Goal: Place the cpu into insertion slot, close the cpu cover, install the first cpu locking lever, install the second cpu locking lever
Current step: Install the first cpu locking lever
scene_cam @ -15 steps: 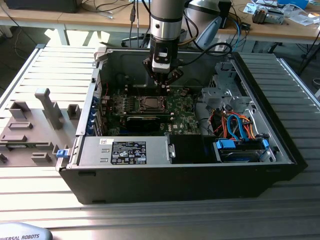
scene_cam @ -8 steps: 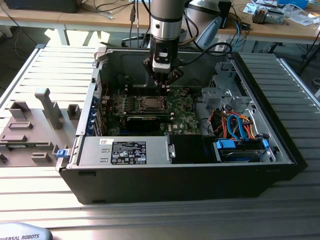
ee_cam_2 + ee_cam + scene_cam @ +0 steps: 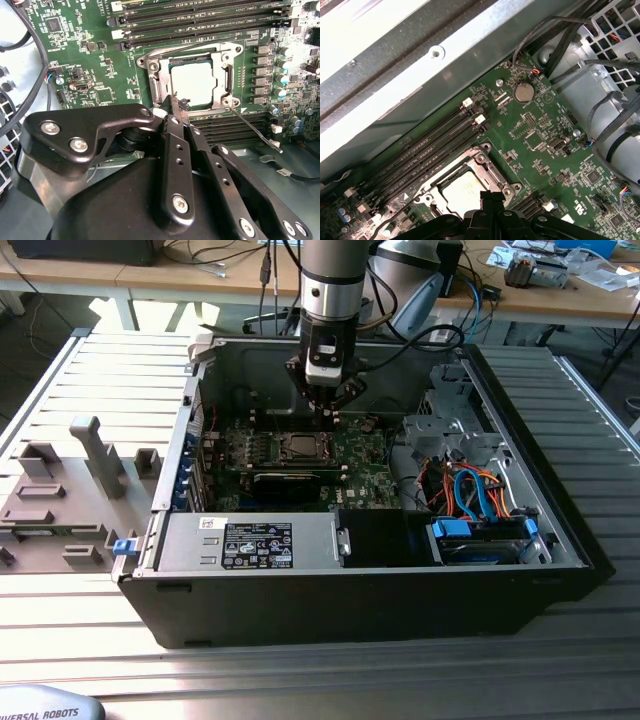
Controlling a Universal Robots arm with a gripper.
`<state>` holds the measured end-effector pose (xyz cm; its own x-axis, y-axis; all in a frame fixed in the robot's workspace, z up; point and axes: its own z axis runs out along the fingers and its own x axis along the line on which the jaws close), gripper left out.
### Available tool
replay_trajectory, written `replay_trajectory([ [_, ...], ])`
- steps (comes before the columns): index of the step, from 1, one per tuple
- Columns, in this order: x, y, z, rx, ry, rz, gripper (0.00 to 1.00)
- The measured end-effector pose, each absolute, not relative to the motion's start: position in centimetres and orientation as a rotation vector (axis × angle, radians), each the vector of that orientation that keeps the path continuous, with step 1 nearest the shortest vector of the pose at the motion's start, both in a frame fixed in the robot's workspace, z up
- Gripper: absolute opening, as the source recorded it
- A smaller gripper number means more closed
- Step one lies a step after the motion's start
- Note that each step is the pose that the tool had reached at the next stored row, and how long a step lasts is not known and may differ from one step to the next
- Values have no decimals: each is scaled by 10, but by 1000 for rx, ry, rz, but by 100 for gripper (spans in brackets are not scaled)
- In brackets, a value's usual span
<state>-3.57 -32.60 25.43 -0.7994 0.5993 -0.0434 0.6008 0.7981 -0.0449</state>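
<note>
The open computer case [image 3: 250, 610] stands mid-bench [image 3: 100, 640], and the claw [image 3: 176, 102] reaches into it over the green circuit board [image 3: 75, 50], toward the case's far wall. The cpu [image 3: 192, 82] lies flat in the insertion slot [image 3: 300, 448], its silver top showing through the window of the cpu cover [image 3: 227, 52], which lies down over it. The claw's fingers are pressed together with nothing seen between them, and their tips sit at the cover's far edge. A thin wire lever [image 3: 255, 127] juts out from one corner of the cover, slanting across the neighbouring memory slots [image 3: 225, 127].
</note>
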Motion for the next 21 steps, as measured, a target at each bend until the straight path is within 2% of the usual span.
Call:
replay_trajectory([
  [21,-36,-326,254,939,2967,-87,11],
])
